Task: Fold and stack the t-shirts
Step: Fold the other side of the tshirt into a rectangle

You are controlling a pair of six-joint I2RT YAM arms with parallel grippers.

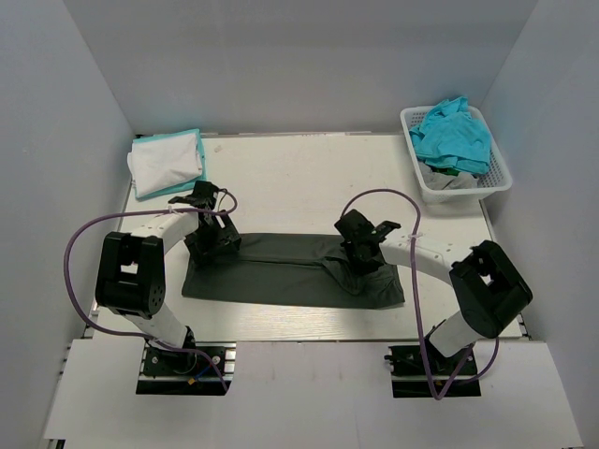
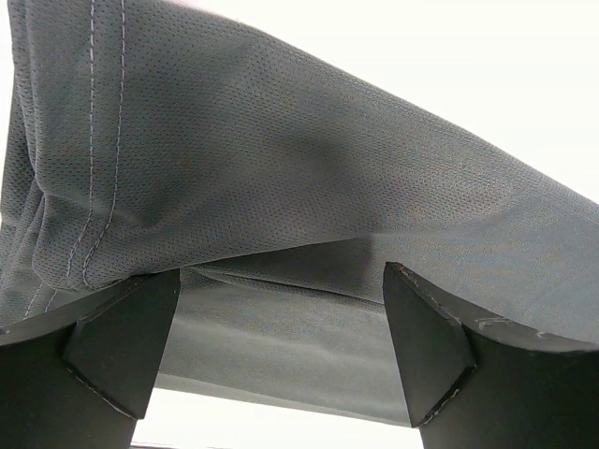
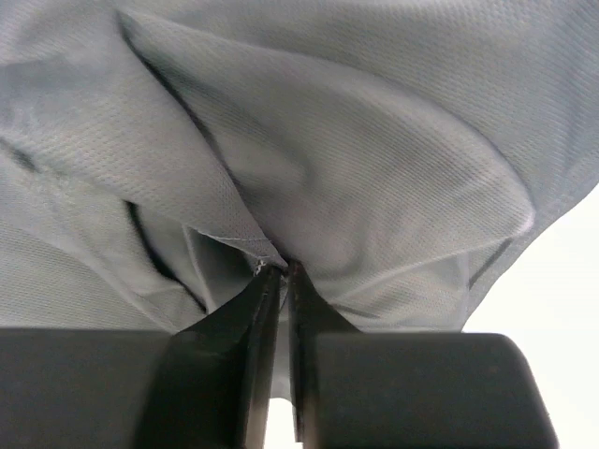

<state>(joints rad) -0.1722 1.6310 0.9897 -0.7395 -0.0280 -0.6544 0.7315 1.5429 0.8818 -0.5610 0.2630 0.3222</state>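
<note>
White tabletop (image 1: 299, 178), pale grey walls (image 1: 281, 56); my left gripper (image 2: 281, 309) gapes, right gripper (image 3: 281, 271) pinches the dark charcoal cloth t-shirt (image 1: 281, 281).

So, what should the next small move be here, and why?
Probably close the left gripper: it stands open over the left end of the dark grey t-shirt, while the right gripper pinches a fold near the right end.

One charcoal t-shirt (image 1: 281, 276), two folded t-shirts (image 1: 165, 161), two crumpled t-shirts (image 1: 454, 136), one basket (image 1: 499, 178), two hands (image 1: 360, 267)
</note>
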